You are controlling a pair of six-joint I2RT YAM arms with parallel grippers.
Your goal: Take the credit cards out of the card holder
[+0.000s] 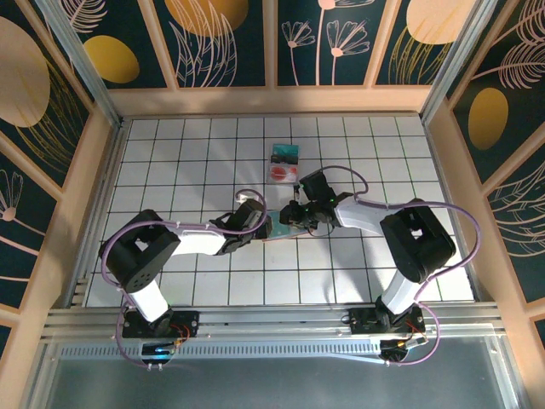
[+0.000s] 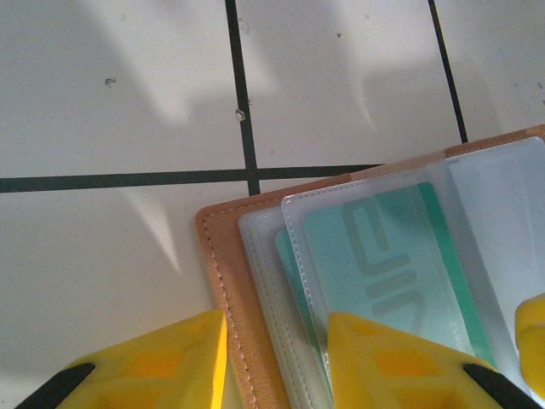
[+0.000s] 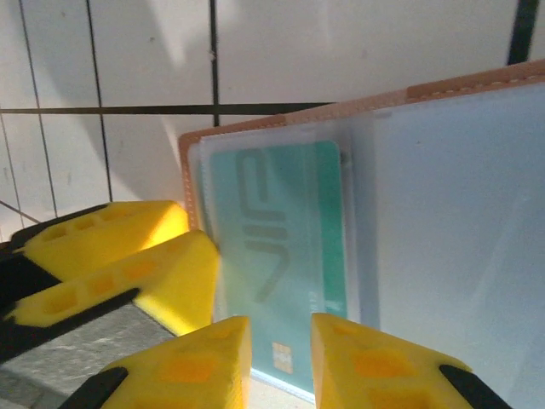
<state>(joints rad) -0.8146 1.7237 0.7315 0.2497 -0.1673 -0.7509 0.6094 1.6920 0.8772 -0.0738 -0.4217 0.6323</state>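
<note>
My left end effector stands over one corner of the card holder, which lies opened flat on the worktop directly under both my wrists. Its jaws are apart and grasp nothing. One finger is over bare tile just outside the stitched leather edge, the other over the clear sleeves just inside it. I judge this stance is meant to pin the holder so it doesn't slide when a card is dragged out. Whether the inner finger actually presses on the plastic I cannot tell.

My right end effector comes at the same side of the holder, just beside the left one. Its jaws are drawn close with a narrow gap, and the end of the teal card shows in that gap, poking out of its sleeve. The card lies face-up and is wider than the gap, so I cannot tell whether the jaws have hold of it or merely sit on it. The approach makes sense to me — the sleeve opens on this side, so the card has to leave this way.

Ahead of both end effectors, well apart from the holder, a dark teal card and a pale card with a red circle lie just beside each other — clear of the work.
</note>
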